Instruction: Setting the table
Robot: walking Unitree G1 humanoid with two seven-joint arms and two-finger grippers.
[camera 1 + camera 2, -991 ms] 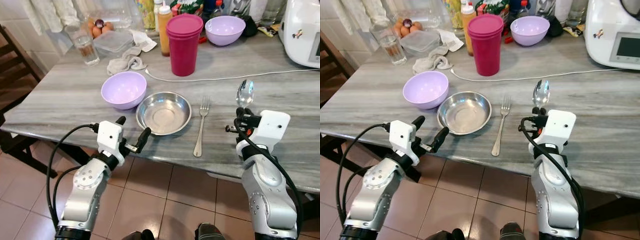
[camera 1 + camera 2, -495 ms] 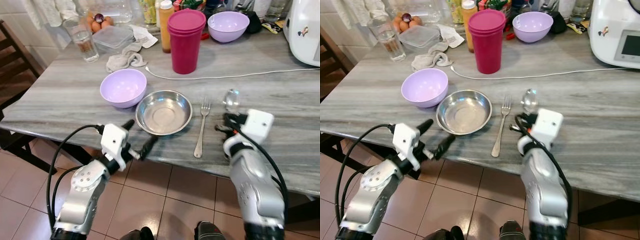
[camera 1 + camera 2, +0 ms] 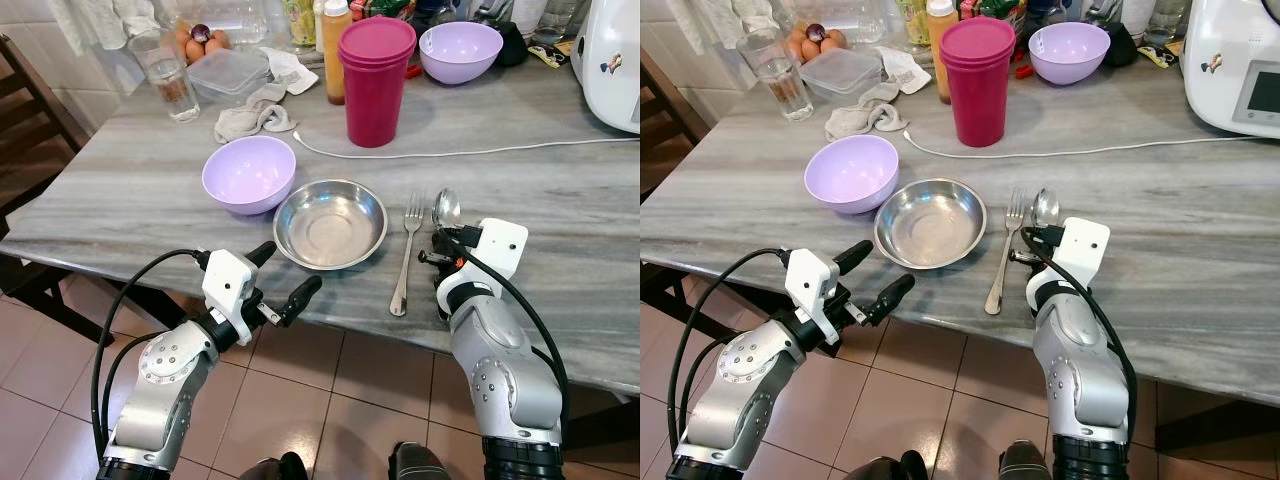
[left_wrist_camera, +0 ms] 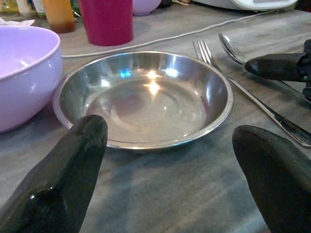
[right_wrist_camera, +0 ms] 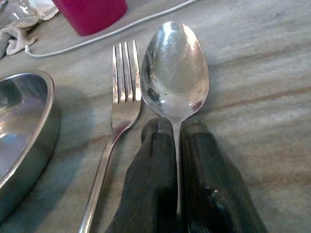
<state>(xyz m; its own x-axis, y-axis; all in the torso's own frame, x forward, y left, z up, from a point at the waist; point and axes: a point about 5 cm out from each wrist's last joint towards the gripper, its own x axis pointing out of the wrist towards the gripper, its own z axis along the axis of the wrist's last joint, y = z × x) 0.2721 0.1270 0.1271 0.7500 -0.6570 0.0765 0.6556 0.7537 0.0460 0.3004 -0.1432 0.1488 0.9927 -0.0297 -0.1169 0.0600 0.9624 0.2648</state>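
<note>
My right gripper (image 3: 440,246) is shut on the handle of a steel spoon (image 3: 446,210). It holds the spoon low over the grey marble table (image 3: 150,200), close beside the tines of a fork (image 3: 404,258). In the right wrist view both fingers (image 5: 155,160) pinch the spoon (image 5: 175,65) just behind its bowl, with the fork (image 5: 124,92) alongside. A shallow steel bowl (image 3: 330,222) sits left of the fork. My left gripper (image 3: 283,272) stands open at the table's front edge, facing the steel bowl (image 4: 146,99).
A lavender bowl (image 3: 248,172) touches the steel bowl's left side. Behind stand a magenta tumbler (image 3: 374,80), a white cable (image 3: 480,152), another lavender bowl (image 3: 460,50), a glass (image 3: 168,85), a cloth (image 3: 250,120) and a white appliance (image 3: 615,60). A dark chair (image 3: 30,120) is at the left.
My right gripper has carried the spoon left and down, from well right of the fork to right beside it. The camera has shifted slightly. The left gripper stays open near the edge.
</note>
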